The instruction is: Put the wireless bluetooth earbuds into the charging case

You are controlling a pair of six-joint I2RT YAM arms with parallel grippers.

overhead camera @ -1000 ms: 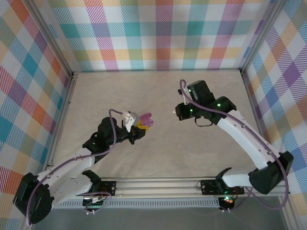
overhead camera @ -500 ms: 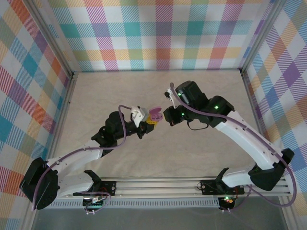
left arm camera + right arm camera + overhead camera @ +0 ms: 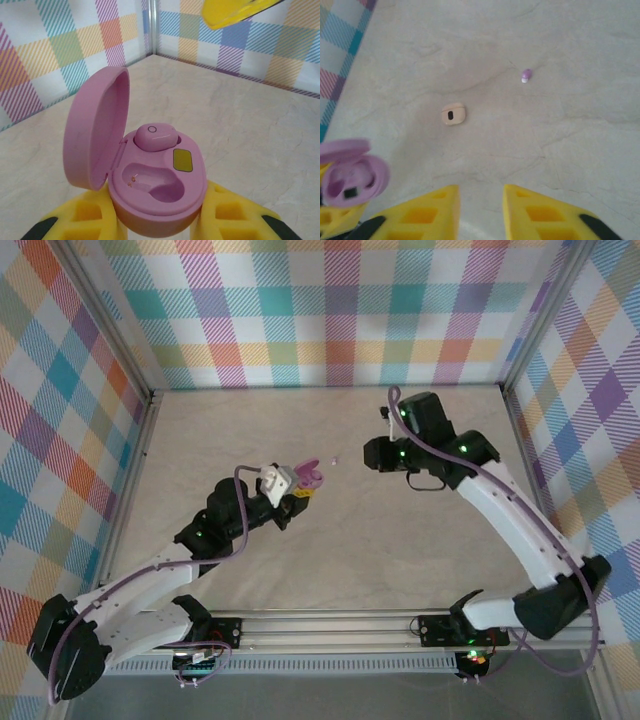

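Left wrist view: left gripper (image 3: 156, 212) is clamping the open purple charging case (image 3: 145, 175), seated purple earbud (image 3: 155, 136) sitting in its far slot.
Right of the case, the loose purple earbud (image 3: 526, 75) is lying on the table (image 3: 580, 130), clear of both grippers. Right gripper (image 3: 481, 190) is hovering further right, fingers standing apart with nothing between them, the bud ahead of its tips and slightly right in its wrist view.

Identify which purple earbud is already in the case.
The seated earbud, inside the open purple case in the left gripper; the loose earbud lies on the table.
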